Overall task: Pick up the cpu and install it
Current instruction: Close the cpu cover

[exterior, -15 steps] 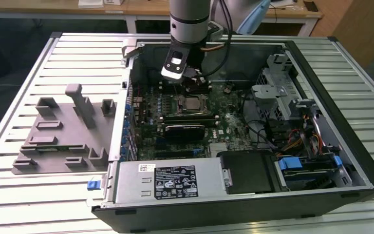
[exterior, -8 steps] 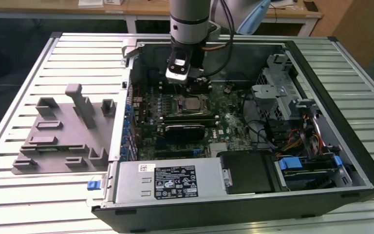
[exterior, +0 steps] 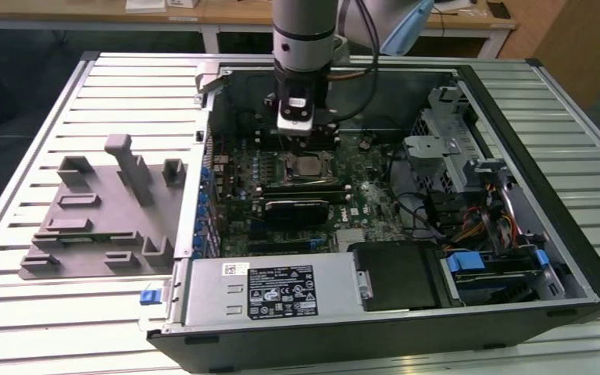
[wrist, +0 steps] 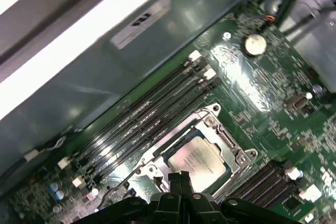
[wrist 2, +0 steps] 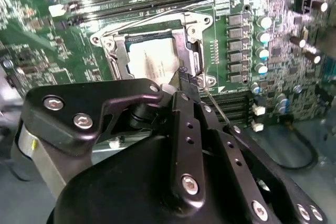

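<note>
At the exterior view's left, tray (exterior: 91,226): grey plastic fixture with raised blocks and one tall post, lying flat on the table.
Table (exterior: 29,101): pale metal slats that carry both the tray and the case.
Case (exterior: 383,344): open black computer tower on its side, just beside the tray and filling the centre and right of the exterior view.
Power unit (exterior: 269,289): silver box with a label, in the lower left of the case.
Board (exterior: 373,168): green circuit board on the floor of the case, in the middle of the frame.
Arm (exterior: 302,31): grey tube coming straight down from the upper centre of the frame into the case.
Gripper (exterior: 308,147) (wrist 2: 188,81) (wrist: 178,178): black, hanging low over the board at the upper edge of the socket. Its fingers (wrist: 174,181) are pressed together with nothing between them. Whether the tips touch the socket cannot be told.
Cpu (exterior: 305,165) (wrist 2: 152,61) (wrist: 197,160): silver square lying flat in the socket, at the fingertips in both wrist views.
Socket (wrist 2: 118,56) (wrist: 231,140): metal frame around the cpu, beside rows of long black slots.
Drive cage (exterior: 436,148): grey metal, in the upper right of the case.
Cables (exterior: 483,223): orange, red and black bundle, right of centre.
</note>
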You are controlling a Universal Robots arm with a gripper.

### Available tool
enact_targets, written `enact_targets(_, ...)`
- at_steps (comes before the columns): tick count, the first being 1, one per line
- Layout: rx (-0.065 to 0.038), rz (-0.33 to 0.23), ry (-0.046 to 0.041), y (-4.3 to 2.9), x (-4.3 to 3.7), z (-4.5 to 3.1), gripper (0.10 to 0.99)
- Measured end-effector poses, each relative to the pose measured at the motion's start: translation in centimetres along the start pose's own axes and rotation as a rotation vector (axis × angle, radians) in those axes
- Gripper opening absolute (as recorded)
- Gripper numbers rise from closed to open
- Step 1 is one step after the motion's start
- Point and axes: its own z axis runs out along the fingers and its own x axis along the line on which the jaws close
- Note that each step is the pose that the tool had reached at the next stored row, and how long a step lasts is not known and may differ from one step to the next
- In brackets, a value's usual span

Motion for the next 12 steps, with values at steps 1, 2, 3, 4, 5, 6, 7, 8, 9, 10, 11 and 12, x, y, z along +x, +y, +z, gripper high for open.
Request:
enact_targets(1, 0.0, -0.019, 0.0005, 0.0, 0.0, 0.03, 0.106)
enact_targets(2, 0.0, -0.037, 0.001, 0.0, 0.0, 0.05, 0.106)
enact_targets(3, 0.0, -0.055, 0.0015, 0.0, 0.0, 0.09, 0.106)
enact_targets(4, 0.0, -0.073, 0.0019, 0.0, 0.0, 0.12, 0.106)
enact_targets(5, 0.0, -0.091, 0.0024, 0.0, 0.0, 0.15, 0.106)
enact_targets(6, 0.0, -0.109, 0.0029, -0.01, 0.0, 0.18, 0.106)
enact_targets(7, 0.0, -0.127, 0.0034, -0.01, 0.0, 0.21, 0.106)
enact_targets(8, 0.0, -0.147, 0.0039, -0.01, 0.0, 0.24, 0.106)
enact_targets(9, 0.0, -0.166, 0.0044, -0.01, 0.0, 0.28, 0.106)
enact_targets(10, 0.0, -0.184, 0.0049, -0.01, 0.0, 0.32, 0.106)
enact_targets(11, 0.0, -0.202, 0.0053, -0.01, 0.0, 0.36, 0.106)
enact_targets(12, 0.0, -0.22, 0.0058, -0.01, 0.0, 0.41, 0.106)
